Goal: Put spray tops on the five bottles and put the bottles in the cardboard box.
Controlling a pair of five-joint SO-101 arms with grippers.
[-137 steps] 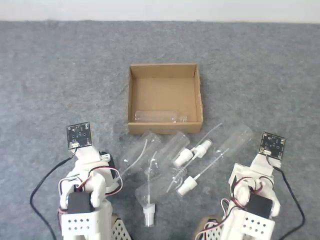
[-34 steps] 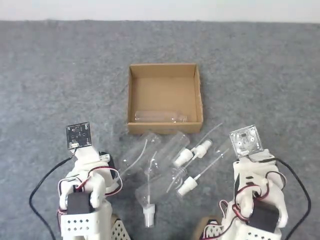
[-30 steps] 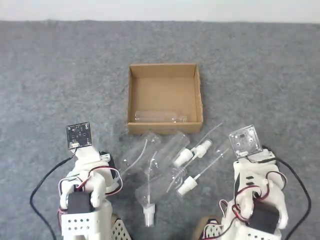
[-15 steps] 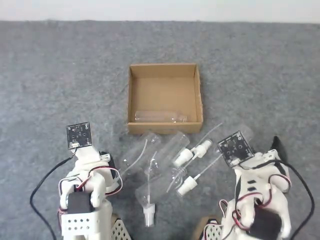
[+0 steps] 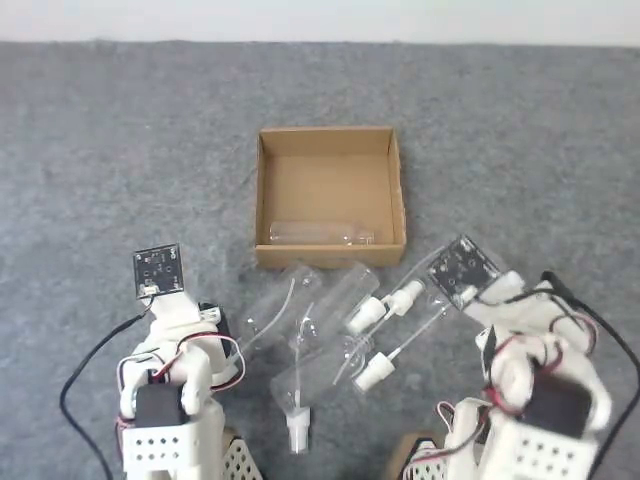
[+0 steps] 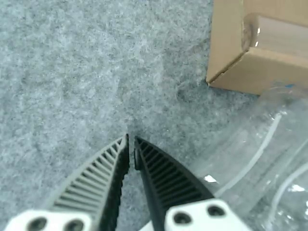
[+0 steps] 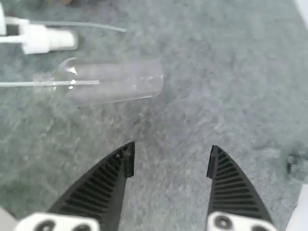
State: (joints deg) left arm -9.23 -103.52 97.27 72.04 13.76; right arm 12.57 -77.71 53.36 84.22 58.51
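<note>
From above, one bottle (image 5: 315, 234) lies in the cardboard box (image 5: 330, 150) along its near wall, long axis left to right. The loose bottles (image 5: 300, 300) and spray tops (image 5: 385, 305) lie slanted just in front, partly hidden by the leaning right arm (image 5: 535, 350). In the left wrist view the left gripper (image 6: 131, 144) is pinched to a sliver above carpet (image 6: 72, 72), with a cut-off bottle nearby; in the right wrist view the right gripper (image 7: 169, 159) gapes wide, short of a bottle lying crosswise.

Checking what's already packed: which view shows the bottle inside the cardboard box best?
The high view: the whole bottle lies along the near wall of the cardboard box. The left wrist view catches one end of it past a box corner. The right wrist view faces a loose bottle instead.
</note>
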